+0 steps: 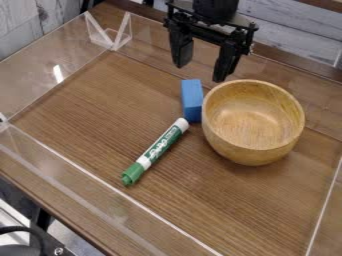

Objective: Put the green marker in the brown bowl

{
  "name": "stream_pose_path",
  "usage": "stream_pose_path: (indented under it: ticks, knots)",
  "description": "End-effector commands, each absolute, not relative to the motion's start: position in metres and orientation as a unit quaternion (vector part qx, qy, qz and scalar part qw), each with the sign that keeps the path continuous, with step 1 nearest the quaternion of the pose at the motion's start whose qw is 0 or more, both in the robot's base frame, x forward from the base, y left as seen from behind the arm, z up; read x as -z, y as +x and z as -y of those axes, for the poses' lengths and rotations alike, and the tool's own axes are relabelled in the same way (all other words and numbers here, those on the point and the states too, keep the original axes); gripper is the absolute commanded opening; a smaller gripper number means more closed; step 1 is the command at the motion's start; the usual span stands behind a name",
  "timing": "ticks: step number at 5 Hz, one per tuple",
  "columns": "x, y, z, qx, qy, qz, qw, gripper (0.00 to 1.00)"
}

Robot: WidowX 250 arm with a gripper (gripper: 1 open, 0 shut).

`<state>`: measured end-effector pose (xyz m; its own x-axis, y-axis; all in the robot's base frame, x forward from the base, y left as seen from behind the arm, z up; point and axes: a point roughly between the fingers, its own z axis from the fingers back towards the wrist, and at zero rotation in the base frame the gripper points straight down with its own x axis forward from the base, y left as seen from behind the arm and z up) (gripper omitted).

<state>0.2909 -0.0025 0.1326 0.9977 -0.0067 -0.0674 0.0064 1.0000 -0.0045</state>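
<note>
Claw (201,58) spread wide, empty, top centre above blue block (193,99). Green marker (158,151) flat on bench (94,100), lower centre, left of brown bowl (253,121). Risk: snagging block, rolling marker.

On your worktop (94,120), the brown bowl (253,121) sits right, the block (193,98) just beside its left, the green marker (156,151) before them, the claw (201,62) hanging behind.
</note>
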Motion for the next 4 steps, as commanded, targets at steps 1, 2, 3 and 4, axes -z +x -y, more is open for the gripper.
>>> stream_pose_path:
  ticks: [1,2,3,4]
  knots:
    - [-0.127,0.282,0.002,0.006,-0.002,-0.034,0.999,1.00]
    - [-0.120,0.263,0.000,0.019,-0.001,-0.019,1.000,1.00]
    - [-0.122,0.243,-0.002,0.034,0.000,0.010,0.999,1.00]
    - [-0.118,0.229,-0.007,0.038,0.004,0.027,0.999,1.00]
